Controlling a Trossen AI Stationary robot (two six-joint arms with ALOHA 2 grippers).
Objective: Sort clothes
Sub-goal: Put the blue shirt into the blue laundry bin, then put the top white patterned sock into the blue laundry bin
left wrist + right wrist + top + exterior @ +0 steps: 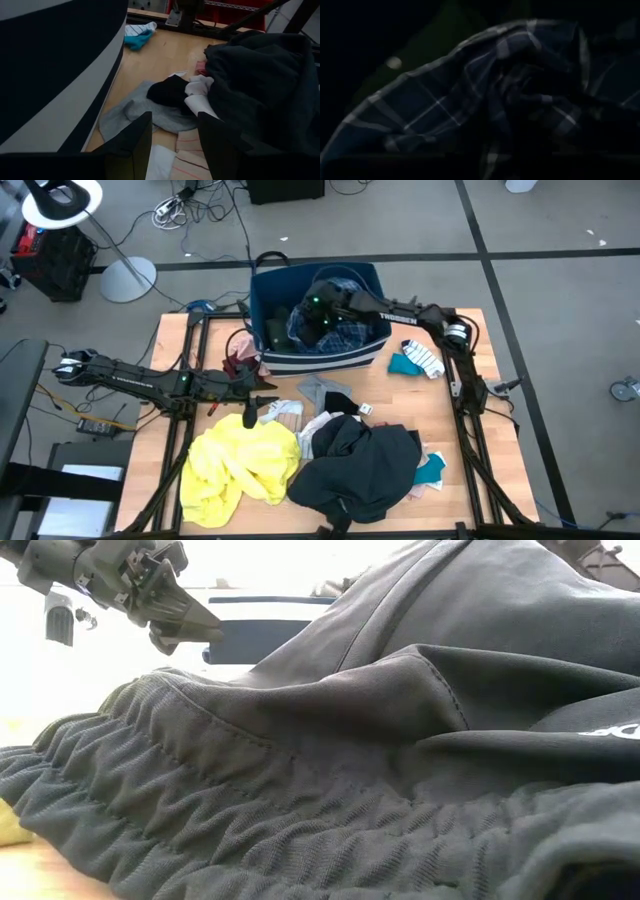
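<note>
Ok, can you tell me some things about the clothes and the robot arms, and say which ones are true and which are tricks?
1. The blue plaid garment lies inside the navy bin. True.
2. The yellow garment is in the bin. False: it lies on the table, in front of the left gripper.
3. The right gripper is over the bin. True.
4. The left gripper's fingers are clamped on a sock. False: they stand open and hold nothing.
5. The dark grey garment lies right beside the yellow one. True.

Mixed clothes (350,455) heaped on table
</note>
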